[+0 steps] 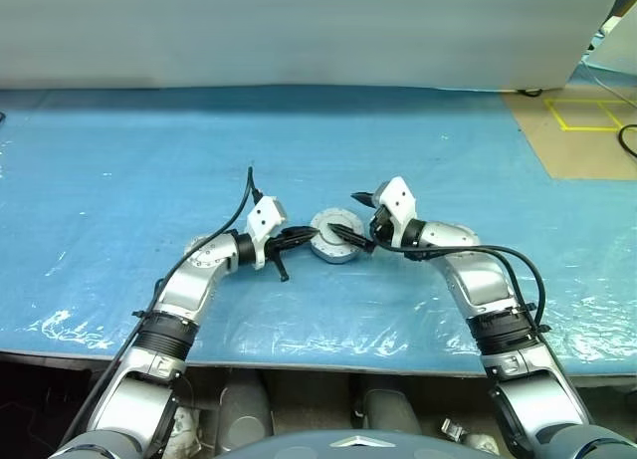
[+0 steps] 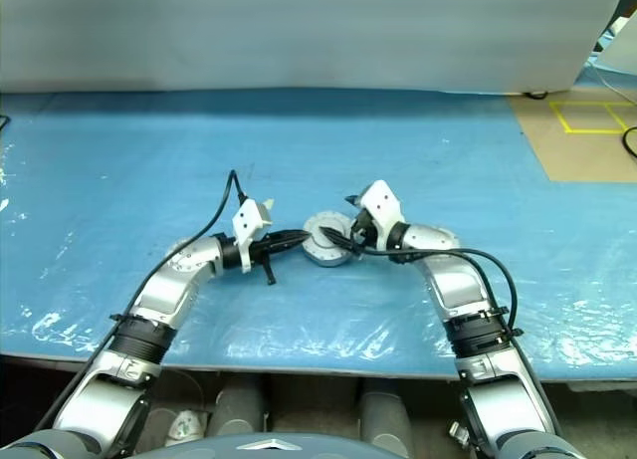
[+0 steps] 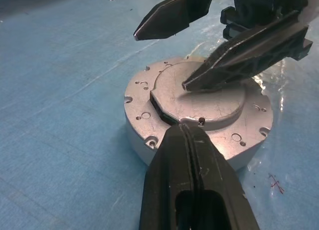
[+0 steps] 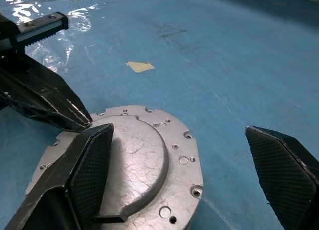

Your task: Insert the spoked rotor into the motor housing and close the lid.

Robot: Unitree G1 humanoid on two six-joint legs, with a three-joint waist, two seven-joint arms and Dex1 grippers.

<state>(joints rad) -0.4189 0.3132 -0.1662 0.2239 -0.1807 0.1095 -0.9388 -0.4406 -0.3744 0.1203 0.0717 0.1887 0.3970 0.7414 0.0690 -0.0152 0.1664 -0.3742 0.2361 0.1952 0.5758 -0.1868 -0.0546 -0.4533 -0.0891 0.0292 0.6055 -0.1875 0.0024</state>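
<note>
Right gripper (image 4: 179,165) is spread about as wide as it goes and has nothing in it. One finger (image 4: 84,170) lies across the raised round centre of the lid (image 3: 199,98), and the other hangs out over the blue sheet (image 1: 119,160), clear of the part. The left gripper (image 3: 192,140) is the opposite story: fingers pressed tight together, holding nothing, with the closed tip poking at the near edge of that raised centre, just touching or as good as.

The thing they're both fussing over is the motor housing (image 1: 334,250) with the lid already sitting flat on top. It sits on the sheet right between the two grippers. You can't see the spoked rotor or the windings, so I'd guess the rotor is inside already, but that's a guess.

My read: we're at the tail end, the lid-closing step. What's left looks like checking that the lid is seated flush all round, maybe one more press from the closed left tip, and the right gripper moving in to close on the housing's rim.

Pose-wise, both forearms come in low from either side, wrists angled inward and slightly down, so the grippers face each other across the housing.
</note>
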